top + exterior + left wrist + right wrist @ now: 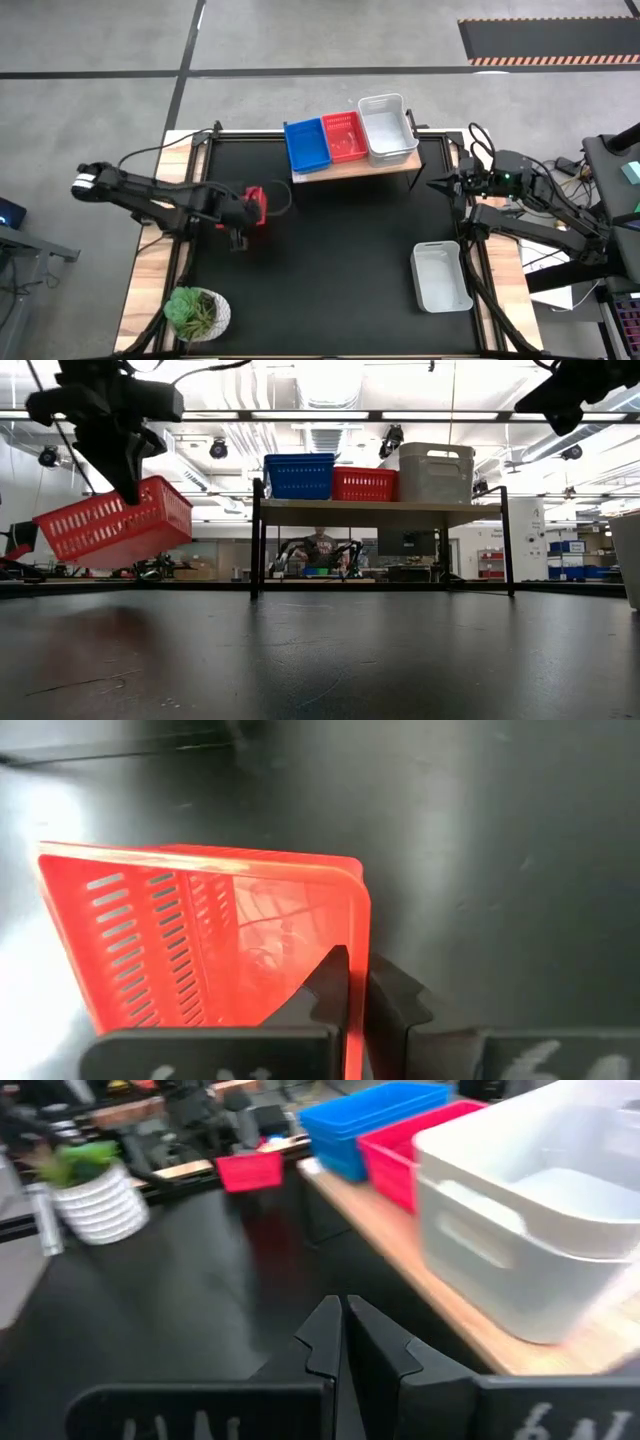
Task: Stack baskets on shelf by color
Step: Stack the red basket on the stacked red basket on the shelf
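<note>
My left gripper [243,212] is shut on a red basket [256,205] over the table's left half; the basket shows lifted and tilted in the low view [115,522]. The light-wood shelf [350,168] at the far edge carries blue baskets [306,143], red baskets [344,135] and a white basket [387,127], side by side. Another white basket [440,275] rests on its bottom at the table's right near side. My right gripper [343,1328] is shut and empty, up in the air near the shelf's right end [440,183]. My left gripper pinches one wall of the red basket at its rim [358,920], near a corner. One finger [330,985] is inside the basket and the other [395,1000] outside. The fingers come from above, pointing down. The basket hangs tilted below them, lifted clear of the table [115,522].
A potted green plant [197,312] stands at the near left corner. The black tabletop [330,260] lies bare between the arms. The shelf's thin black legs [257,540] stand at the far edge. A person sits in the room behind the shelf [320,550].
</note>
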Available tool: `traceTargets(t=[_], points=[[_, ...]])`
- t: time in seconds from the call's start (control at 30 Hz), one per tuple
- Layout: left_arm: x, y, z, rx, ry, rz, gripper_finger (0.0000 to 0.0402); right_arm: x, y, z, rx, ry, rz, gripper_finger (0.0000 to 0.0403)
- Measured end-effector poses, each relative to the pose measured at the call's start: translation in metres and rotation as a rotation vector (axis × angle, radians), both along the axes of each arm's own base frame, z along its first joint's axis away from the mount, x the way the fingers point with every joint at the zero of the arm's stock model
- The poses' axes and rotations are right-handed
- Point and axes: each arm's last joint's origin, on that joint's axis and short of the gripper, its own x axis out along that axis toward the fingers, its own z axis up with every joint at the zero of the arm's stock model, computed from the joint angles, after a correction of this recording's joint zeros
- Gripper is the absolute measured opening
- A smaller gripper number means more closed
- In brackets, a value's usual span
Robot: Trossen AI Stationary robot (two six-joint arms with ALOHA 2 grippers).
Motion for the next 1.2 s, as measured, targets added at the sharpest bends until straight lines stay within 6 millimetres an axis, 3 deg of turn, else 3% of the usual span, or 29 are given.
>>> traceTargets(t=[0.33,0.7,0.77,0.9,1.2], points=[[0.046,-0.051,-0.024,0.009,-0.068,-0.111,0.0,0.002,0.004,0.0,0.01,-0.027,0.166,0.0011],[0.114,-0.094,-0.056,0.014,-0.113,-0.305,0.0,0.013,0.009,-0.003,0.051,-0.019,0.38,0.0011],[0.122,-0.098,-0.06,0.011,-0.1,-0.316,0.0,0.023,0.008,-0.006,0.063,0.0,0.406,0.0011],[0.135,-0.104,-0.068,-0.018,-0.074,-0.327,0.0008,0.067,0.003,-0.025,0.093,0.074,0.486,0.0011],[0.14,-0.112,-0.052,-0.018,-0.123,-0.38,0.0092,0.124,0.026,-0.053,-0.018,0.031,0.67,0.0011]])
